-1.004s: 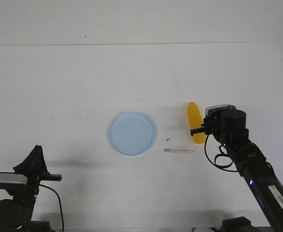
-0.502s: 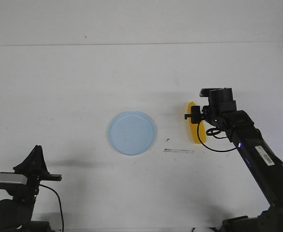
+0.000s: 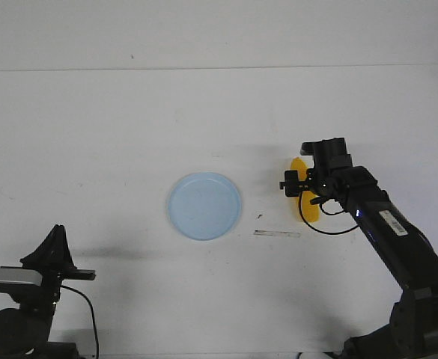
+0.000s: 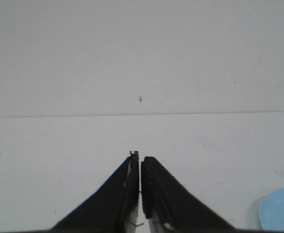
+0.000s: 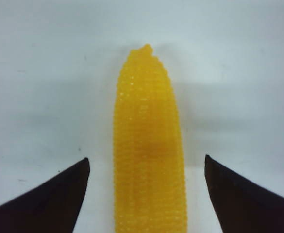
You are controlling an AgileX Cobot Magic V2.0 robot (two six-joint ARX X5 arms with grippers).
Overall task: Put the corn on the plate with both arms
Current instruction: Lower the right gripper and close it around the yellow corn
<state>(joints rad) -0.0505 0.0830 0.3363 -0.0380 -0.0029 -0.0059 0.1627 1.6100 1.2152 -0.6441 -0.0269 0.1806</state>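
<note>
Between spread fingers (image 5: 44, 194): corn (image 5: 149, 155) (yellow-orange, kernelled, tapered).

We count one corn (image 3: 308, 203), one plate (image 3: 204, 206), two arms, and one thin strip (image 3: 276, 234) on the bench (image 3: 129, 127).

A plain white table (image 3: 114, 127) fills most of the frame. A round, shallow, pale blue plate (image 3: 204, 206) lies near the centre. Right of it lies a yellow-orange plastic corn cob (image 3: 310, 210), and a thin pale strip (image 3: 276, 234) sits below, between them.
</note>
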